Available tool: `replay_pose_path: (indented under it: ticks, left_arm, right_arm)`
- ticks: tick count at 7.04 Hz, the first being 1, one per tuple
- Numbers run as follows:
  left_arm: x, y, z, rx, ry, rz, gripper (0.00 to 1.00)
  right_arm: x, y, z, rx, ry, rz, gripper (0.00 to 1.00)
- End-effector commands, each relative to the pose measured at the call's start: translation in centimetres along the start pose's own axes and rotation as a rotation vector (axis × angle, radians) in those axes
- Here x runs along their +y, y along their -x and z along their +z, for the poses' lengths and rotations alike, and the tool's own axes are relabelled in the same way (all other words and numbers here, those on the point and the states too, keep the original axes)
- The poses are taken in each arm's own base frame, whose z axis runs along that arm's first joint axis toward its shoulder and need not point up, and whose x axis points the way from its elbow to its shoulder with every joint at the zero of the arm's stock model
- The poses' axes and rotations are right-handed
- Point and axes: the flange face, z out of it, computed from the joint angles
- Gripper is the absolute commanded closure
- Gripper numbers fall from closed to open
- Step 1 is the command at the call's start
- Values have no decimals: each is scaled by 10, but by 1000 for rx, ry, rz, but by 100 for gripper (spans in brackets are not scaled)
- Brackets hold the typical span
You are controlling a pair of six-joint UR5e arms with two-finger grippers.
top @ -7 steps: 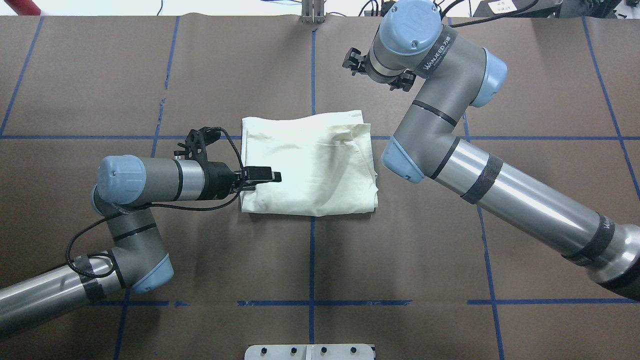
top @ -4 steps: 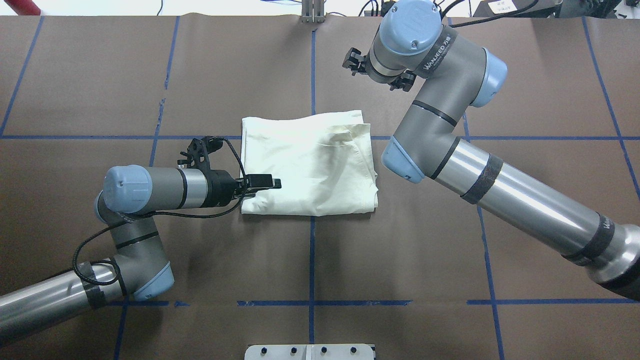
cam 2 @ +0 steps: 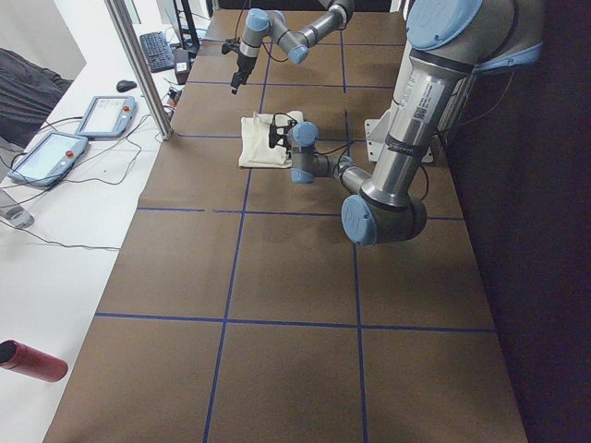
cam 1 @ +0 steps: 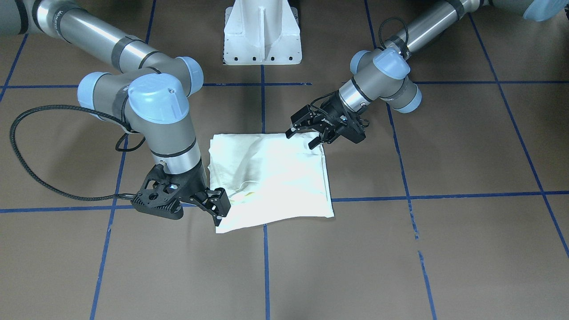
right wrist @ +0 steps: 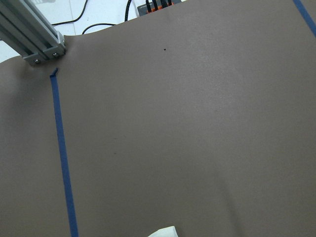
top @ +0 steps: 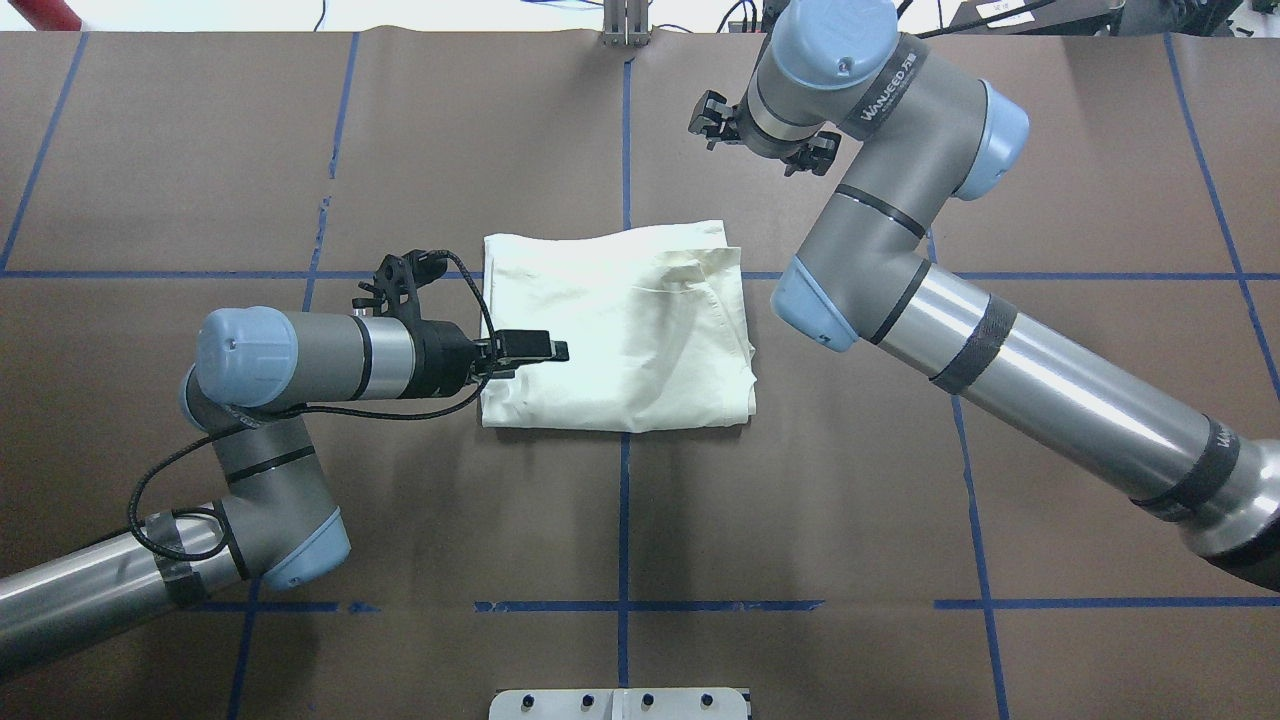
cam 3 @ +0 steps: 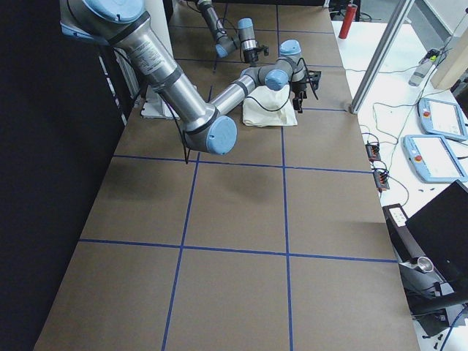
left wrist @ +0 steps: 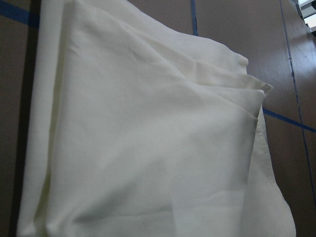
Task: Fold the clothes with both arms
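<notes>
**Fold status: shirt reduced to a compact rectangle**

**Workpiece.** The shirt (top: 620, 330) lies flat on the table (top: 620, 520), at the centre of the overhead view. It straddles the crossing of two blue tape lines (top: 623, 130). Only plain cream cloth faces up; no print is visible. The outline is roughly rectangular. Along the right edge of that view the stacked layers sit slightly out of line, and a diagonal crease runs in from the upper right corner.

**Left gripper.** The left gripper (cam 1: 301, 138) is at the shirt's left edge in the overhead view, reaching in horizontally. In the front-facing view its jaws stand apart with nothing between them. The pictures do not show whether it touches the cloth.

**Right gripper.** The right gripper (cam 1: 218, 205) hangs beyond the shirt's upper right corner in the overhead view. Its wrist camera sees bare table, with only a tip of cloth at the bottom edge. Its jaws are apart.

**Progress.** Judged from the layout, the main folds are done. What is left is at most one halving fold or a squaring of the right edge, then clearing both arms.
</notes>
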Motion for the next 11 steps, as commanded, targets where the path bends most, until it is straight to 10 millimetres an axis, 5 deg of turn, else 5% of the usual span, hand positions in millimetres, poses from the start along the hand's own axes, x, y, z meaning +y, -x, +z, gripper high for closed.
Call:
replay_pose_path:
  ticks: [1, 4, 5, 6, 8, 10, 11]
  left_arm:
    - [-38, -48, -47, -112, 7, 34, 0]
    - [-74, -70, -133, -411, 12, 289, 0]
    - [-91, -48, -167, -480, 13, 372, 0]
    - [-110, -1, -205, -531, 51, 450, 0]
    - [-151, 93, -320, -617, 118, 618, 0]
    - [-169, 160, -429, -662, 131, 670, 0]
    - [-168, 195, -467, -661, 142, 649, 0]
  right_arm:
    - [-29, -29, -15, -6, 64, -86, 0]
    - [-75, -82, -73, 85, 149, -298, 0]
    - [-93, -125, -93, 97, 167, -358, 0]
    - [-116, -181, -106, 104, 189, -426, 0]
    - [-153, -303, -118, 101, 239, -530, 0]
    - [-151, -417, -125, 111, 284, -560, 0]
    - [-138, -470, -118, 131, 317, -515, 0]
